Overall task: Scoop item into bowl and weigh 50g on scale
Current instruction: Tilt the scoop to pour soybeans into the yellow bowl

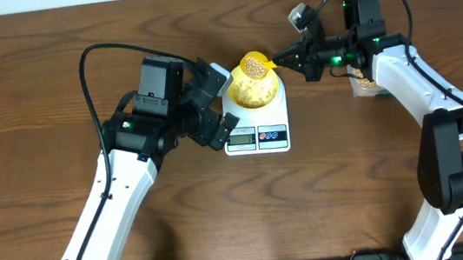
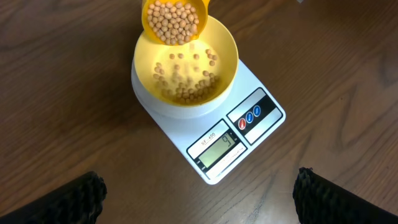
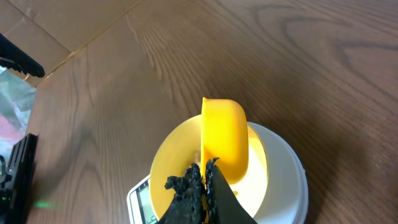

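Observation:
The white scale [image 1: 256, 131] holds the round yellow bowl [image 1: 255, 95] with tan beans [image 2: 186, 87] in its bottom. My right gripper [image 1: 290, 56] is shut on the handle of a bright yellow scoop [image 1: 254, 64]. The scoop is full of beans [image 2: 177, 22] and tilted over the bowl's far rim [image 2: 186, 68]. The right wrist view shows the scoop [image 3: 225, 137] from behind, over the bowl [image 3: 168, 149], with the fingers [image 3: 205, 171] pinched on its handle. My left gripper [image 1: 227, 104] is wide open and empty, left of the scale [image 2: 205, 134]; its fingertips [image 2: 199, 190] frame the scale.
A clear tub of beans [image 1: 366, 85] sits at the right, mostly hidden under the right arm. The scale's display [image 2: 217, 149] and three round buttons [image 2: 250, 116] face the table's front. The table's far edge lies close behind the scoop.

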`<action>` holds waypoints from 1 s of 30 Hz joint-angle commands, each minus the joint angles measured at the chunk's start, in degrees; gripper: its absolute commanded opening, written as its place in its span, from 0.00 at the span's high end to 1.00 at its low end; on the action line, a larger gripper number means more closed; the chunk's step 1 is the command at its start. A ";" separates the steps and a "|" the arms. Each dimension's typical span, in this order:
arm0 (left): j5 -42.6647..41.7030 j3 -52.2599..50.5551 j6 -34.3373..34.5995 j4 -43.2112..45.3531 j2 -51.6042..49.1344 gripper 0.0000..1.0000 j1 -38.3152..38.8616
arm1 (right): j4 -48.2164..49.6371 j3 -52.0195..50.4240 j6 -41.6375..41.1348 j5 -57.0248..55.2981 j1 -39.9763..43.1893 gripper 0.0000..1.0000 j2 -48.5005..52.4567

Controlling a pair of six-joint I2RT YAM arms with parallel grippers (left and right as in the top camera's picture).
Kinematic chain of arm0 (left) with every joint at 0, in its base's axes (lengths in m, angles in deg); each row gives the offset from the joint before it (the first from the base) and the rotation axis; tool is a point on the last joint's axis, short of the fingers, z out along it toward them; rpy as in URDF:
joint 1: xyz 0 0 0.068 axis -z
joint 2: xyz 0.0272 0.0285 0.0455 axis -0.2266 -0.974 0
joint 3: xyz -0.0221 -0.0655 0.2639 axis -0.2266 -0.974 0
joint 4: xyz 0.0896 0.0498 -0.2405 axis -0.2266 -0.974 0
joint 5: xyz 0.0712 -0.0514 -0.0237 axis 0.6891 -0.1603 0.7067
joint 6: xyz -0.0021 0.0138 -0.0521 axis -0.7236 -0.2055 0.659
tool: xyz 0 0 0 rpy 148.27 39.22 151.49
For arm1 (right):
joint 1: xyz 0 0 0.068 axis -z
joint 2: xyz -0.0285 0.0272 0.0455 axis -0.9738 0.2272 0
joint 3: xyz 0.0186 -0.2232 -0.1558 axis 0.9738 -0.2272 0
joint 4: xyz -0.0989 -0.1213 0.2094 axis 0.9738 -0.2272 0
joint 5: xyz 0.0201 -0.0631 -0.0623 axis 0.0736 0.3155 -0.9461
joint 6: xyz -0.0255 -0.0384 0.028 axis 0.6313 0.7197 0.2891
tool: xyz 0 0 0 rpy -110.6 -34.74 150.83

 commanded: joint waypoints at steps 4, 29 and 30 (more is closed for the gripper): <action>-0.76 -0.33 0.52 -0.15 0.87 0.02 -0.17 | 0.13 -0.02 4.02 0.59 -0.79 0.99 0.55; -0.76 -0.33 0.52 -0.17 0.87 0.02 -0.17 | 0.11 -0.02 10.73 0.39 -1.03 0.99 0.55; -0.76 -0.33 0.52 -0.15 0.87 0.02 -0.17 | 0.11 -0.02 11.21 0.39 -1.07 0.99 0.55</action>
